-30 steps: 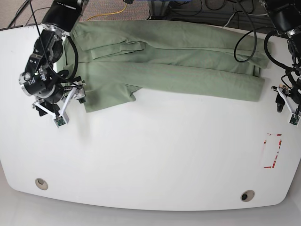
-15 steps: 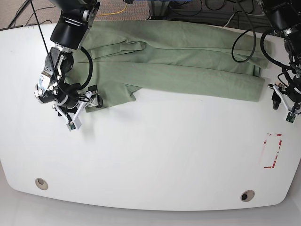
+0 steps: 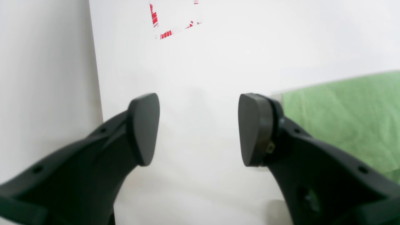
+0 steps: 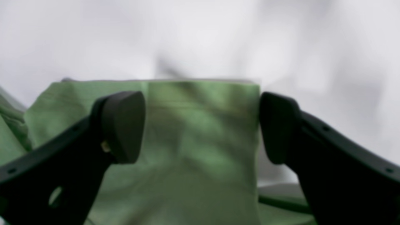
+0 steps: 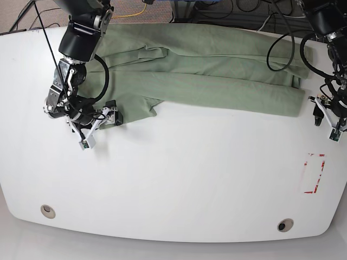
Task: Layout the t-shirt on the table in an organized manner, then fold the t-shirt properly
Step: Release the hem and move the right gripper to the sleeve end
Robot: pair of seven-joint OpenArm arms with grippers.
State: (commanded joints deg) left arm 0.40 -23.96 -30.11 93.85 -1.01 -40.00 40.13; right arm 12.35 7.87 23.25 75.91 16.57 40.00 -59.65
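While the t-shirt (image 5: pixel 200 67) lies folded into a long band along the far edge of the bench (image 5: pixel 179 184), both arms sit low at its two ends. It stretches from the far left corner almost to the right edge, with a loose flap hanging toward the near side at its left end.

At that flap, the right pincer (image 5: pixel 100 122) is down at the cloth's near left corner. From the right wrist view its two dark pads stand wide apart, one on each side of a squared green fold, with cloth showing between them; whether either pad touches the fabric cannot be told, since that view is blurred.

Over by the right edge of the bench, the left pincer (image 5: pixel 328 116) hovers just beside the band's right end, off the cloth. Its pads (image 3: pixel 143 128) are spread apart over bare white surface, and the green edge shows just behind the right-hand pad.

Red tape (image 5: pixel 314 173) marks a rectangle outline near the right edge, toward the near side. Two round holes (image 5: pixel 47 210) sit near the near edge. No writing, label or brand mark can be read anywhere.
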